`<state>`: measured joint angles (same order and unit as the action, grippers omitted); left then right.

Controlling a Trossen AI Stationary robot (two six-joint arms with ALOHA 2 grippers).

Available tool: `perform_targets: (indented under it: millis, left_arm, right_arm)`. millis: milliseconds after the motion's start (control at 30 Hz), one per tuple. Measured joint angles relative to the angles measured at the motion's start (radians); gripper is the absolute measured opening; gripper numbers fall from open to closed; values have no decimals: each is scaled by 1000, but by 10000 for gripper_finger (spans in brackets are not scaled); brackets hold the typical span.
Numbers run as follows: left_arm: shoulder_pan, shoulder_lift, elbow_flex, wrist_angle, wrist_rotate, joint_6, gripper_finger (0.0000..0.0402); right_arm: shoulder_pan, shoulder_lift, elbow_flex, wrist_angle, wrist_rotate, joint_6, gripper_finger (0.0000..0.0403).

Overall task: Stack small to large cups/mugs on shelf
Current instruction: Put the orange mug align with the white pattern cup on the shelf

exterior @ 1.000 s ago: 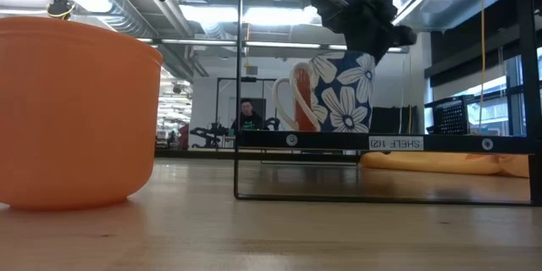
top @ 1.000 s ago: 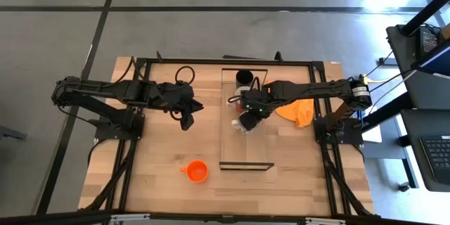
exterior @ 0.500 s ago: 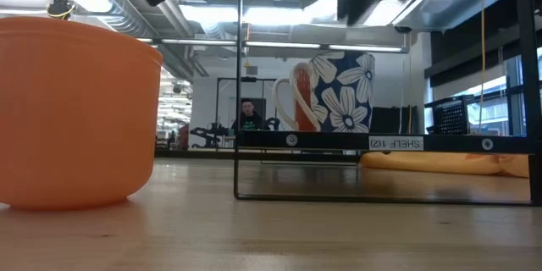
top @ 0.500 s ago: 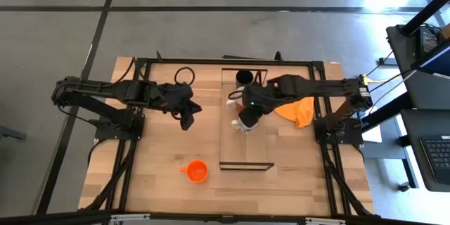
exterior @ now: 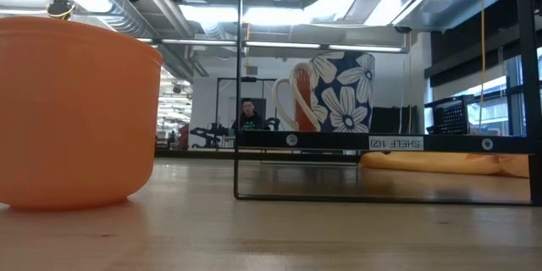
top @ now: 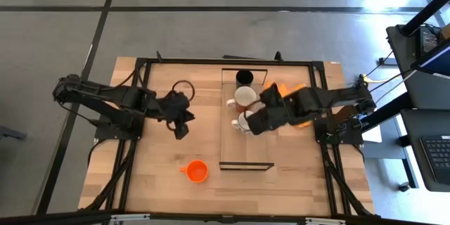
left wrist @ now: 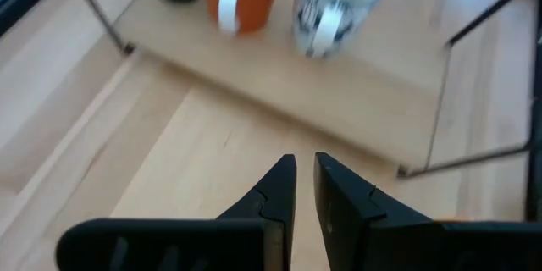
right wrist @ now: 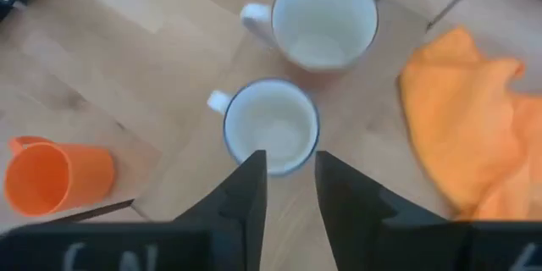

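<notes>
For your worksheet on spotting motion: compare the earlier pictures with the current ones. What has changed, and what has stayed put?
The right gripper has let go of the flowered mug on the shelf and pulled up, jaws open and empty. The left gripper drew back slightly. The other mug, black tumbler, orange cup and cloth stayed where they were.
</notes>
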<state>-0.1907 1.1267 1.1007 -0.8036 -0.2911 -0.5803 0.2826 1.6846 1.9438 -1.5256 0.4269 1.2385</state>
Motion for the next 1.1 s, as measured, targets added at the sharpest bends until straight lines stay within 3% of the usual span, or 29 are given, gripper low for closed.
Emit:
perform_targets:
  millis: [133,400,600,733,867,967,1100]
  left_arm:
    - [-103,0,0,-84,-74,-45,39]
    - [-340,0,0,-93,-148,-129,39]
    - [-477,0,-2,-95,-176,-263,39]
    - [-544,0,-70,-67,-182,-374,39]
    - [-635,1,-215,82,-177,-542,39]
    - [-703,20,-320,276,-278,-637,39]
    - [-729,86,-349,359,-328,-674,44]
  right_arm:
    - [78,1,0,-7,56,135,104]
    - [203,16,0,2,132,353,104]
    - [254,52,0,14,128,357,104]
    - [262,53,0,0,127,344,104]
    - [295,51,0,-21,96,327,104]
    - [331,51,0,-45,94,331,104]
    - [371,49,0,-46,94,329,104]
